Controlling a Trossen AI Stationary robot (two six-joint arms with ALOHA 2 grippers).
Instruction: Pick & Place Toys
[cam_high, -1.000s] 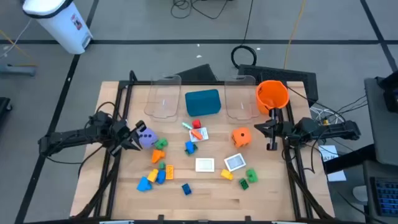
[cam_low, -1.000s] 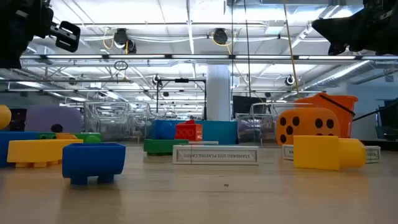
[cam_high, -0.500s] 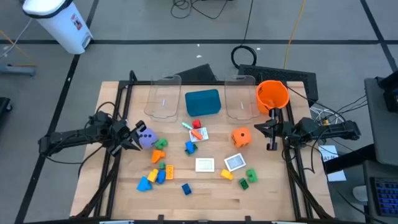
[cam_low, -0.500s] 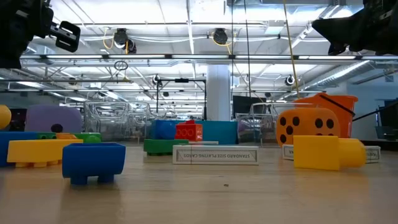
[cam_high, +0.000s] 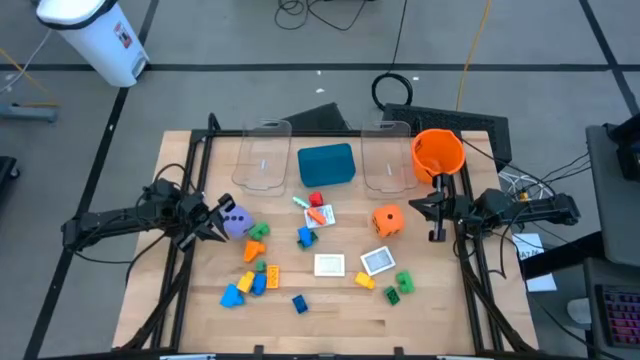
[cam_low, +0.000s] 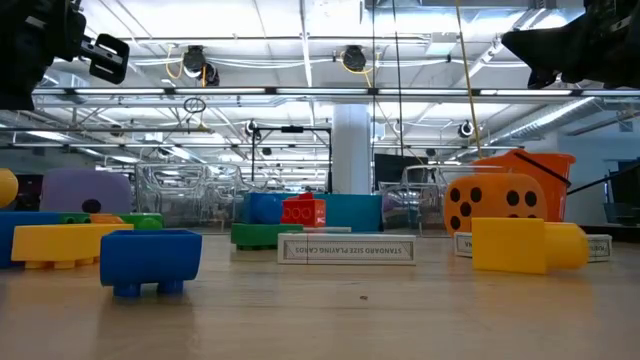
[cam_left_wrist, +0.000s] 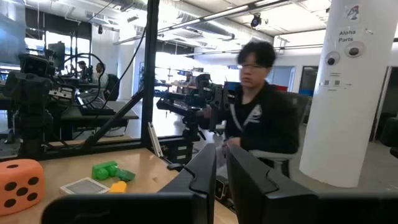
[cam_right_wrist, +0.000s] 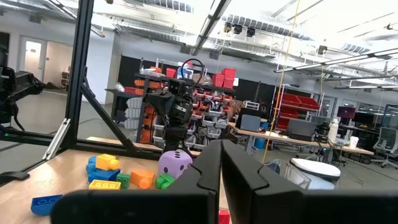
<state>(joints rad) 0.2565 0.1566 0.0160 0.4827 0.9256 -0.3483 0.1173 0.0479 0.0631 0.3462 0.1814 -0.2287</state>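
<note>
Nothing is picked yet: both arms sit parked at the table's side edges, so you're at the approach step. Your left gripper (cam_high: 216, 225) hovers at the left edge just beside the purple die (cam_high: 236, 222), fingers pinched nearly together with only a thin gap showing in the left wrist view, holding nothing. Your right gripper (cam_high: 432, 210) hangs at the right edge near the orange die (cam_high: 387, 220), fingers pressed closed and empty. The toys are all loose on the wood: a brick cluster (cam_high: 250, 281) of yellow, blue and orange pieces front-left, a lone blue brick (cam_high: 299, 303) nearer the front, green bricks (cam_high: 399, 284) front-right, two white cards (cam_high: 329, 264) mid-table, and a red brick (cam_high: 316, 200) on a card just in front of the teal tray (cam_high: 326, 164). Next move, as I judge it: spread the left fingers first, then drop over the purple die, since it's closest. Two clear bins (cam_high: 263, 160) flank the tray at the back, and an orange bowl (cam_high: 437, 152) stands right behind your right gripper; watch it on any lift. The flat cards will likely be hard to pinch. A person (cam_left_wrist: 258, 106) sits beyond the table, clear of the workspace.
</note>
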